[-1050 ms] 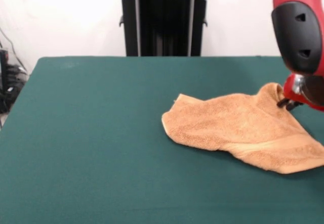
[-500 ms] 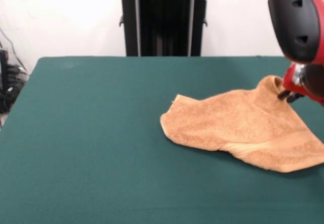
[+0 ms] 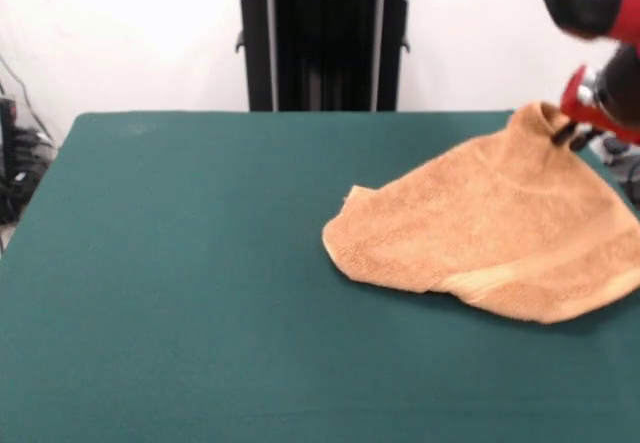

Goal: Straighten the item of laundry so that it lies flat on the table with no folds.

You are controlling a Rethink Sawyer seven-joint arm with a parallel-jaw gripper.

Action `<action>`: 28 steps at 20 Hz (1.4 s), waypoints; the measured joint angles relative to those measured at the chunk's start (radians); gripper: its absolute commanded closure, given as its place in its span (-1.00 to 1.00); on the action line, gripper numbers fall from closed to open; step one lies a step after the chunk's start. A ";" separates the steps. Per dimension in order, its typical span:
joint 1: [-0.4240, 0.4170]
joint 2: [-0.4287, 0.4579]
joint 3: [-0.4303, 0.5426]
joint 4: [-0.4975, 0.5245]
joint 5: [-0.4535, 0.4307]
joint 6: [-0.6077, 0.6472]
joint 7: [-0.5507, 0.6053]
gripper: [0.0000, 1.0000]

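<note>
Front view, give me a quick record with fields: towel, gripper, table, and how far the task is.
towel: orange-tan, one corner pulled up into a peak at the right, the rest draped down onto the table
gripper: at the raised corner, shut on it
table: dark green, towel on its right part
task state: not flat yet; towel lifted at one corner, a fold along its near edge

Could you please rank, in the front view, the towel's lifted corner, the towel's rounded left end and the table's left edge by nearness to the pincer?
1. Lifted corner of the orange-tan terry towel, at the pincer.
2. Towel's rounded left end, mid-table.
3. Dark green felt table's left edge, farthest.
</note>
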 measured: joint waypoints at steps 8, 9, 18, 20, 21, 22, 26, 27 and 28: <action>0.025 -0.172 0.007 0.321 0.000 -0.302 0.000 1.00; 0.025 -0.188 0.009 0.357 0.001 -0.347 0.000 1.00; 0.019 -0.265 0.014 0.539 -0.029 -0.492 0.000 1.00; 0.011 -0.269 0.015 0.542 -0.047 -0.476 0.000 1.00; 0.009 -0.271 0.016 0.542 -0.051 -0.472 0.000 1.00; 0.003 -0.274 0.017 0.542 -0.061 -0.465 0.000 1.00; -0.052 -0.288 0.031 0.542 -0.113 -0.438 0.000 1.00; -0.081 -0.290 0.036 0.542 -0.132 -0.435 0.000 1.00; -0.095 -0.291 0.039 0.542 -0.142 -0.434 0.000 1.00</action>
